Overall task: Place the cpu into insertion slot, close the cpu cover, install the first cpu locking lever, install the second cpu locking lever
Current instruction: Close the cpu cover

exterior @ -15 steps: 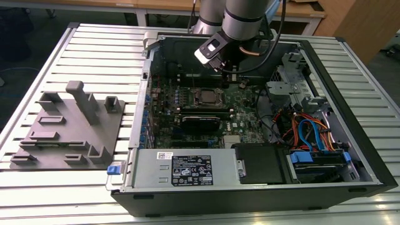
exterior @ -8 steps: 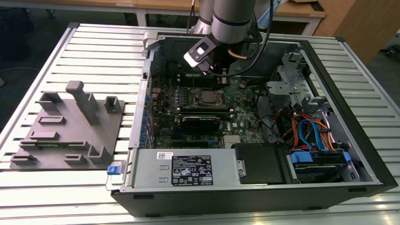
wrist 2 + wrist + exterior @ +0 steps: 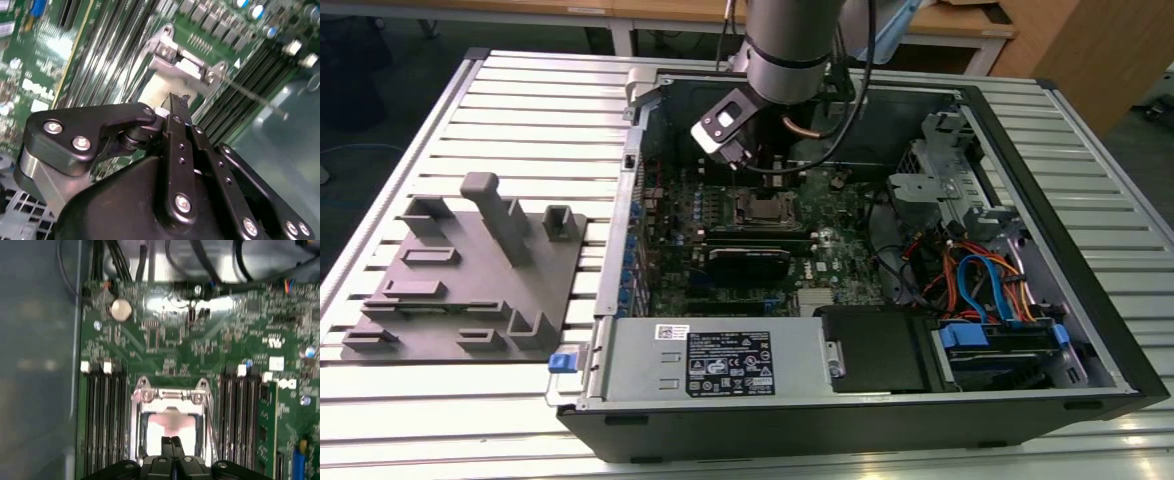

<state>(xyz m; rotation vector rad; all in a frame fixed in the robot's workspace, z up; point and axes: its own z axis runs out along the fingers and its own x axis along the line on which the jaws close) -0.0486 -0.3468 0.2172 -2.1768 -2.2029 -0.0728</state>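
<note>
My gripper (image 3: pixel 765 168) hangs inside the open computer case, just above the insertion slot (image 3: pixel 758 208) on the green motherboard. In both wrist views its two black fingers (image 3: pixel 172 444) are pressed together with nothing between them, tips over the socket. The cpu (image 3: pixel 170 422) shows as a pale square lying in the slot. The silver cpu cover (image 3: pixel 171 396) frames it and looks folded down over it. A thin metal locking lever (image 3: pixel 250 92) runs out from the socket's corner bracket (image 3: pixel 182 65); I cannot tell whether it is latched.
Black memory slots (image 3: pixel 102 415) flank the socket on both sides. A long black card (image 3: pixel 747 262) lies just below the socket, and a grey power supply box (image 3: pixel 707 365) sits at the case's near edge. Coloured cables (image 3: pixel 974 280) fill the exterior view's right. A grey fixture (image 3: pixel 467 270) stands on the table.
</note>
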